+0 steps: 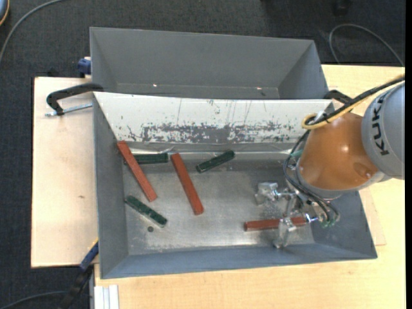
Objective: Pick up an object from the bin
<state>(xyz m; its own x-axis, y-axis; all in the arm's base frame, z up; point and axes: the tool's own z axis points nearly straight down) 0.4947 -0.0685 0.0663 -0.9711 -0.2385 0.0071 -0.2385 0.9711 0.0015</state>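
Gripper (pixel 275 216) is low in the near right corner of the bin (pixel 212 63), down at the floor. The orange wrist cover (pixel 335 153) sits above it.

Fingers (pixel 268 191) are spread apart, one toward the back and one toward the front wall. A short red bar (pixel 259 224) lies flat on the floor across the gap between them, its left end sticking out toward the middle of the bin. Cannot tell if either finger touches it; it is not pinched.

Well apart, on the left half of the floor:
- Two longer red bars (pixel 136 171) (pixel 187 183), both lying slantwise.
- Three dark green bars: one by the back wall (pixel 215 161), one behind the left red bar (pixel 151 159), one near the front left (pixel 146 211).
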